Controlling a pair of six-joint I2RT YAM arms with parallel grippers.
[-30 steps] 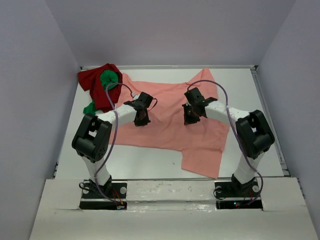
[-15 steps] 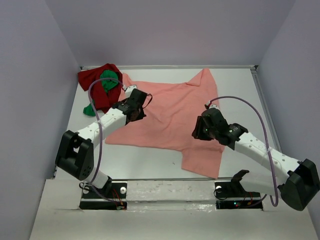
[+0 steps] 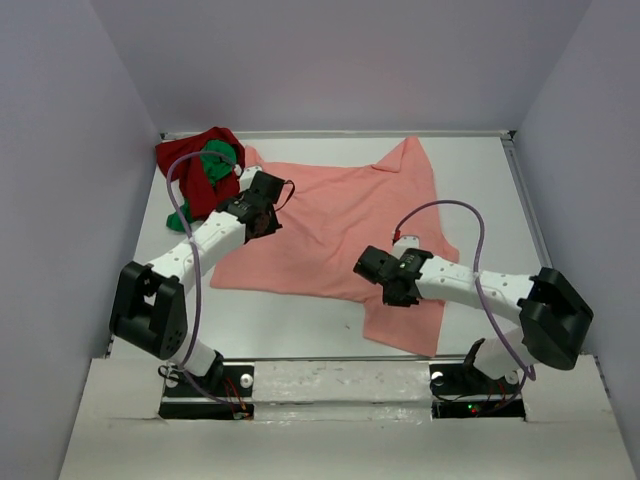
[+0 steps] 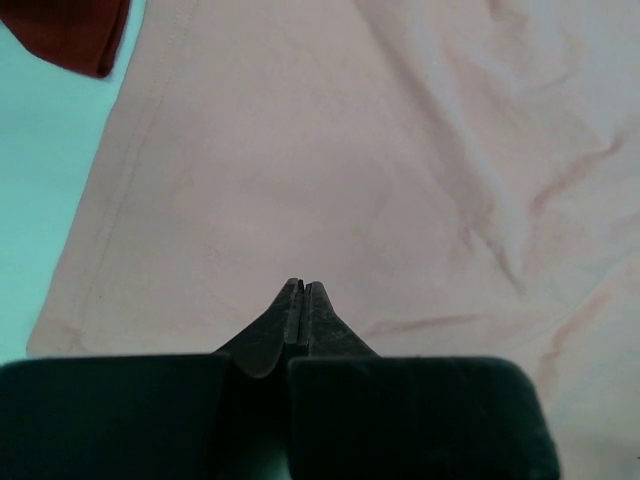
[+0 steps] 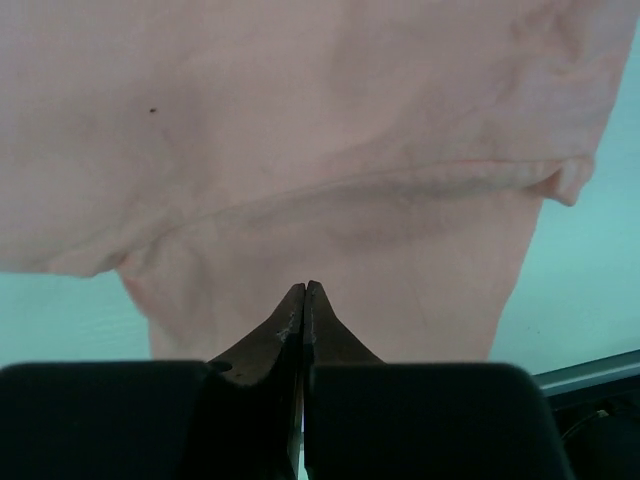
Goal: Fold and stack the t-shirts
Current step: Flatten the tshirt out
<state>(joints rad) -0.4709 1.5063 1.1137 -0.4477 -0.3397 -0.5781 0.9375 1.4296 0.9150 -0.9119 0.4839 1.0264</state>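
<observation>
We see the salmon-pink t-shirt spread mid-desk, with the dark red t-shirt and green t-shirt bunched at the far left corner. Our left end effector is closed and empty above the pink cloth's left side. The right end effector is likewise closed above its near right part.

A white table sits enclosed by plain lavender-grey walls on three sides.
</observation>
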